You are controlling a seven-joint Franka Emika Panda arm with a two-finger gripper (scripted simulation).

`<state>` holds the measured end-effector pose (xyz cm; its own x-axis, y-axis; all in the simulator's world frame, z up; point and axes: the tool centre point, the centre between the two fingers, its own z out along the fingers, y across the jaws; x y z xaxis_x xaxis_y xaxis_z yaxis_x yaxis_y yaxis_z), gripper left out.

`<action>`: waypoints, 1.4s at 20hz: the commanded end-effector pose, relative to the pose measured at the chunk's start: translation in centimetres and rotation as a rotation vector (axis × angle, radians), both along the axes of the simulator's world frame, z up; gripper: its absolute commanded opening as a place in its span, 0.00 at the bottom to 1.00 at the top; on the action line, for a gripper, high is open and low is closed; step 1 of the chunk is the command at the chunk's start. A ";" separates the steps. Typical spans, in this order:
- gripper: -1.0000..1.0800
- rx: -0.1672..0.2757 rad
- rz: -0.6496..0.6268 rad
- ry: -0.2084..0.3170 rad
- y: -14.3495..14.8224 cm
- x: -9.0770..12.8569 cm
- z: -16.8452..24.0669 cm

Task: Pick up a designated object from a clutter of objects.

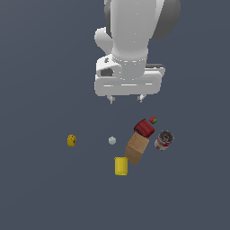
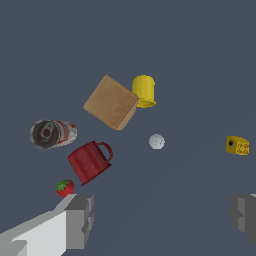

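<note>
Gripper (image 1: pixel 126 99) open, pointing down, above tin can (image 1: pixel 164 140), clutter

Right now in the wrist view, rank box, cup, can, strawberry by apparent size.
1. box
2. cup
3. can, close to the cup, so that order is unsure
4. strawberry, clearly smallest

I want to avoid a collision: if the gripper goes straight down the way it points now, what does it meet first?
Probably bare floor: the open gripper aims between the white ball and red cup, though depth is uncertain.
</note>
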<state>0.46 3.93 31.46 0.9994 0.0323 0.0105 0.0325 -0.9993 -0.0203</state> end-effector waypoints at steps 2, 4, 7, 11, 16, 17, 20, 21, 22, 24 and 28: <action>0.96 -0.001 -0.006 0.000 0.0 0.1 -0.1; 0.96 -0.002 -0.012 0.001 0.3 0.2 -0.4; 0.96 -0.003 -0.026 0.001 0.9 0.5 -0.9; 0.96 -0.007 -0.055 0.003 2.1 1.1 -1.9; 0.96 -0.013 -0.107 0.005 4.4 1.9 -3.8; 0.96 -0.014 -0.119 0.005 4.9 2.1 -4.3; 0.96 -0.017 -0.159 0.006 6.7 2.6 -5.9; 0.96 -0.018 -0.172 0.006 7.3 2.8 -6.4; 0.96 -0.019 -0.186 0.006 8.0 2.9 -7.0; 0.96 -0.020 -0.212 0.007 9.2 3.2 -8.1; 0.96 -0.022 -0.266 0.008 11.8 3.5 -10.3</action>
<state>3.83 14.72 22.02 0.9776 -0.2106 0.0049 -0.2106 -0.9776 0.0017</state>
